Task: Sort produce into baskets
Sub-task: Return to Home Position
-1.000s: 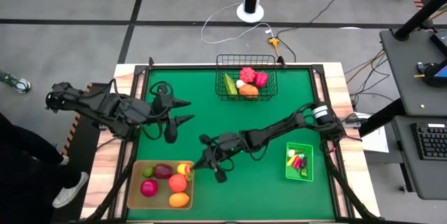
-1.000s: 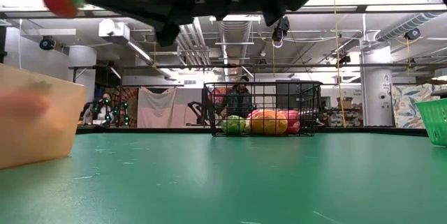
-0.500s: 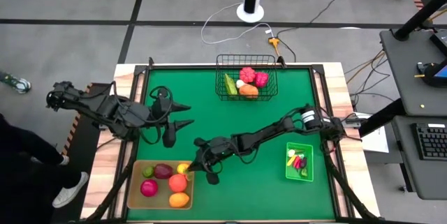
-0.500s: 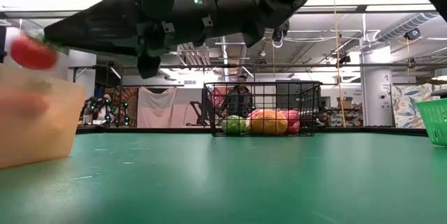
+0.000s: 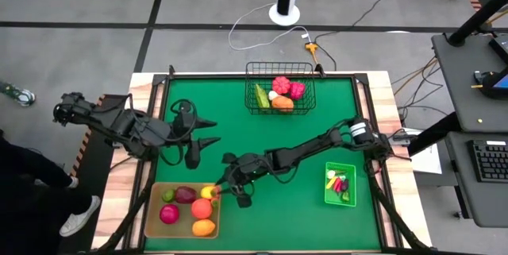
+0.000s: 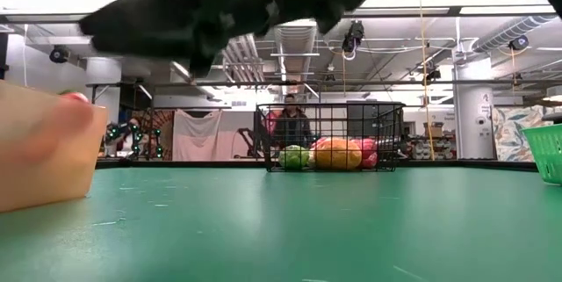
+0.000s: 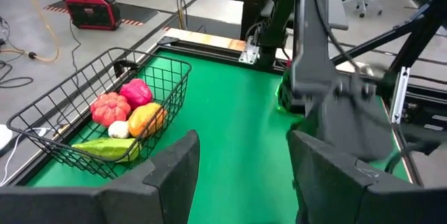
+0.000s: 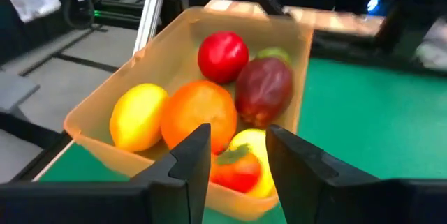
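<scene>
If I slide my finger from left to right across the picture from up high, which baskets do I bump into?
First the flat tan rectangular tray, then the black wire-mesh basket, then the small bright green plastic bin.

High camera hanging overhead, looking straight down, taking in the whole green table (image 5: 262, 128) and the floor around it. Low camera sitting at table level, 6 o'clock edge, facing 12 o'clock; wire basket (image 6: 329, 137) showing dead ahead, mid-distance, room beyond. Left wrist camera looking across the table, sharing the basket with both. Right wrist camera peering close down into the tan tray (image 8: 157, 53), lying at 7 o'clock overhead; low camera catching its wall at 9 o'clock.
</scene>
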{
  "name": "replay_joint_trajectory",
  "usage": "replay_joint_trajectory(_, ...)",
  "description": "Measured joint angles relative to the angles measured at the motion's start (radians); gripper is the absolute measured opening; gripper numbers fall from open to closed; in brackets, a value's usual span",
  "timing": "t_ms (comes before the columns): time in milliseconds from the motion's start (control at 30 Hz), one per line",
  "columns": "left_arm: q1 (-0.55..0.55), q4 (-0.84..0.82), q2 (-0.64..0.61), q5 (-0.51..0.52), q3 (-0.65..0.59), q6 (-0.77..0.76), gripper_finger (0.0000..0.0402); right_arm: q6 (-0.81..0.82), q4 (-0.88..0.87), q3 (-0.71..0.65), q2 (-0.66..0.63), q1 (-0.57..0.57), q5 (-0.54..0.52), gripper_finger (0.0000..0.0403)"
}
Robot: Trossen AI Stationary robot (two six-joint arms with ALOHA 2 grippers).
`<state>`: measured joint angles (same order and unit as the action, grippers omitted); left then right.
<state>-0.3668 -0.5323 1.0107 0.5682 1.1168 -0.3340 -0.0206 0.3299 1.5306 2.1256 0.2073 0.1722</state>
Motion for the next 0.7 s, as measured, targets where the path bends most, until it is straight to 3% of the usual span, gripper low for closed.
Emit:
replay_joint_trajectory(167,-0.046,-0.004,0.020,0.056,0.000,-0.025,0.0206,-0.068,-0.019,-0.083,-0.104,0.008,-0.031,0.0127)
replay_joint_trajectory(333,-0.130,-0.009,0.054,0.151,0.000,-0.027,0.0206,-0.075,0.075,-0.288,-0.255,0.021,-0.079,0.0113)
replay_joint_trajectory(600,-0.172,0.002,0.165,0.133,-0.001,-0.092,0.0206,-0.005,0.076,-0.499,-0.448,0.038,-0.092,0.0099)
replay_joint_trajectory(700,-0.171,0.027,0.225,0.151,-0.003,-0.094,0.0206,-0.059,0.135,-0.555,-0.497,0.037,-0.097,0.0095)
